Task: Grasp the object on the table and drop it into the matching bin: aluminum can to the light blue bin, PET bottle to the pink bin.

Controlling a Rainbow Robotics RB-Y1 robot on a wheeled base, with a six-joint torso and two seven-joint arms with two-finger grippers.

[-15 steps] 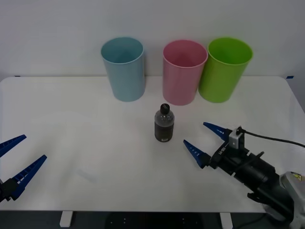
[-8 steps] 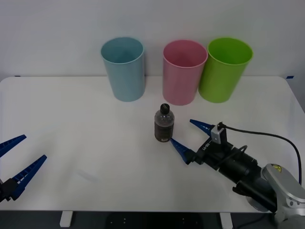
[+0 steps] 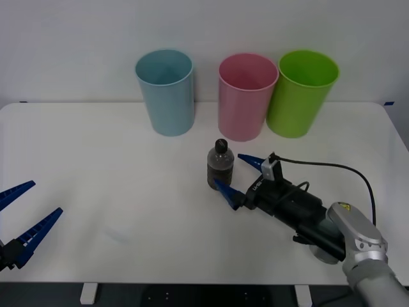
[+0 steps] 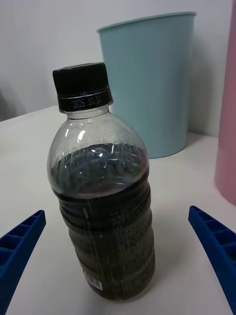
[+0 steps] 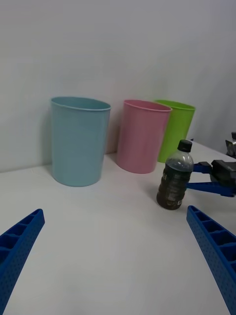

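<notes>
The bottle (image 3: pixel 220 167) stands upright near the middle of the white worktop (image 3: pixel 96 160), in front of the pink bin (image 3: pixel 246 96) and to the right of the light blue bin (image 3: pixel 166 91). The right tool (image 3: pixel 234 174) is wide, with one blue finger on each side of the bottle, not touching it. The left tool (image 3: pixel 25 214) is also wide and is held well above the near left edge of the worktop.

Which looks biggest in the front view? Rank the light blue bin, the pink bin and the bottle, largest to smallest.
1. Light blue bin and pink bin: they look alike in size, so no ranking between them.
2. Bottle: clearly smallest, though it stands nearer the camera.
</notes>
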